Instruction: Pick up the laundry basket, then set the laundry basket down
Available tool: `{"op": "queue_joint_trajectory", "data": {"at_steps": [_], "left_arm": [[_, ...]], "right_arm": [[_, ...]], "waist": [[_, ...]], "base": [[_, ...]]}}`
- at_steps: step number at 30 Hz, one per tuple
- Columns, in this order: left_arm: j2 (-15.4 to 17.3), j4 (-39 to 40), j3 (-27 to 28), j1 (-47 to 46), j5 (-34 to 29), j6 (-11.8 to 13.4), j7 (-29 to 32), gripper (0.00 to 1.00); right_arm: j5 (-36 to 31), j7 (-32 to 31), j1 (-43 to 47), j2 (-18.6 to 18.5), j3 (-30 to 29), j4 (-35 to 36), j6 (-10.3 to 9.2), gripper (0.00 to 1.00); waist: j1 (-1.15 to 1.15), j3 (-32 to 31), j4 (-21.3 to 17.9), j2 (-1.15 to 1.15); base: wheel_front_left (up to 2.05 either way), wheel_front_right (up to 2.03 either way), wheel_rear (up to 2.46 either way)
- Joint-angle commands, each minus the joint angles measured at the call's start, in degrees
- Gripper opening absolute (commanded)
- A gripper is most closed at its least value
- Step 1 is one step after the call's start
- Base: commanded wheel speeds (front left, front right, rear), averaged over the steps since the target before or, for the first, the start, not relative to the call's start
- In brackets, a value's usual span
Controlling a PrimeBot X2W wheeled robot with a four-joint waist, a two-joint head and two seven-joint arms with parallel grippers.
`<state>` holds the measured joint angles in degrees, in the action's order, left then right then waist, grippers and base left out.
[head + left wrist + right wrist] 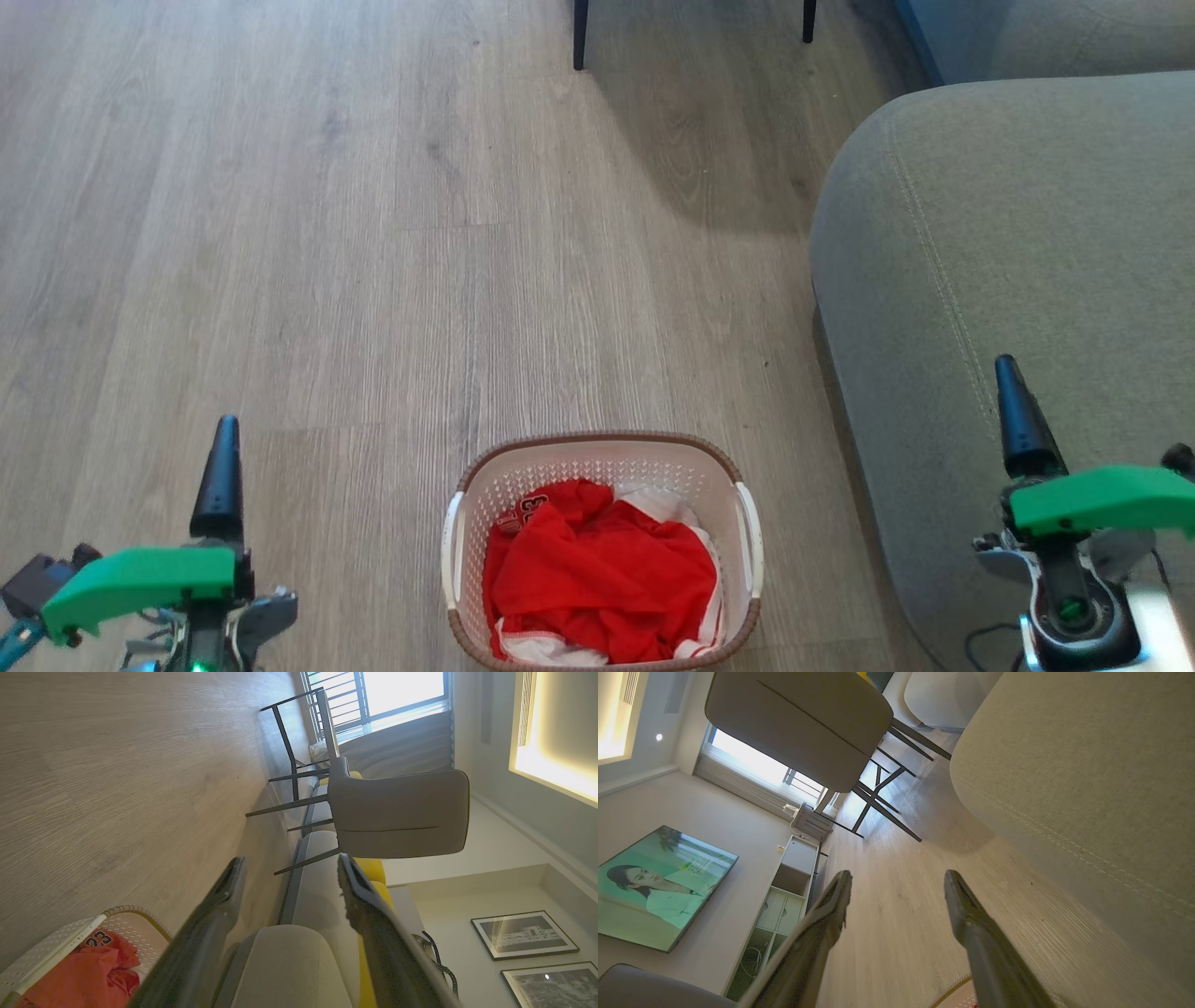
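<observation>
The laundry basket (597,437) stands on the floor (373,233) between my two grippers. My left gripper (292,861) and right gripper (899,875) are both spread apart, empty.

number 23 (99,938), on red jersey (79,975)

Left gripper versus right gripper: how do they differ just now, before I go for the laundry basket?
In the head view the left gripper shows against the floor, left of the laundry basket; the right gripper against the grey sofa, right of it. The right gripper also sits higher in that view than the left gripper. Both have jaws open, hold nothing and stand apart from the basket.
</observation>
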<state>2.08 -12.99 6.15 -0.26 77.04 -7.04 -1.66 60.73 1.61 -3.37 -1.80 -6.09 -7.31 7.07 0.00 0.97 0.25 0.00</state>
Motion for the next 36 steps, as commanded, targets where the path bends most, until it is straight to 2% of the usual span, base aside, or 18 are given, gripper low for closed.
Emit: {"op": "queue_joint_trajectory", "data": {"at_steps": [1, 4, 7, 16, 23, 27, 32, 36], "left_arm": [[0.5, 2.4, 1.1, -3.5, -0.5, -0.2, -0.3, 1.0], [0.5, 3.9, 1.0, -3.7, -4.1, -0.1, -1.0, 1.0], [0.6, 5.8, 0.6, -4.0, -8.0, 1.1, -1.5, 1.0], [0.6, 12.5, -4.9, -4.9, -22.2, 9.8, -3.0, 1.0], [0.6, 14.4, -10.6, -5.7, -32.6, 15.8, -4.2, 1.0], [0.6, 13.9, -13.6, -6.1, -37.4, 17.3, -4.8, 1.0], [0.8, 9.5, -17.0, -6.2, -43.3, 17.4, -5.7, 1.0], [1.6, 7.4, -19.5, -7.5, -48.1, 19.2, -6.4, 1.0]], "right_arm": [[-0.7, 0.4, -3.2, -0.5, 0.4, 2.4, 0.17, 1.0], [-5.1, 1.1, -3.9, -0.6, 1.4, 3.9, 0.18, 1.0], [-8.3, 1.6, -4.4, -1.0, 2.4, 5.0, 0.19, 1.0], [-17.0, 3.1, -5.3, -2.0, 4.9, 8.1, 0.22, 1.0], [-23.5, 4.3, -5.9, -2.8, 7.0, 10.1, 0.24, 1.0], [-27.0, 4.9, -5.9, -3.3, 8.0, 10.7, 0.25, 1.0], [-31.5, 5.8, -5.9, -3.4, 8.8, 11.2, 0.27, 1.0], [-34.8, 6.4, -5.8, -3.7, 9.8, 11.5, 0.28, 1.0]], "waist": [[0.0, 0.0, 0.0, 0.0], [0.0, 0.1, 0.2, 0.0], [0.0, 0.2, 0.4, 0.0], [0.0, 0.8, 0.6, 0.0], [0.0, 1.1, 0.4, 0.0], [0.0, 1.1, 0.3, 0.0], [0.0, 1.0, 0.2, 0.0], [0.0, 0.9, 0.2, 0.0]], "base": [[0.0, 0.0, 0.0], [0.0, 0.0, 0.0], [0.0, 0.0, 0.0], [0.0, 0.0, 0.0], [0.0, 0.0, 0.0], [0.0, 0.0, 0.0], [0.0, 0.0, 0.0], [0.0, 0.0, 0.0]]}}
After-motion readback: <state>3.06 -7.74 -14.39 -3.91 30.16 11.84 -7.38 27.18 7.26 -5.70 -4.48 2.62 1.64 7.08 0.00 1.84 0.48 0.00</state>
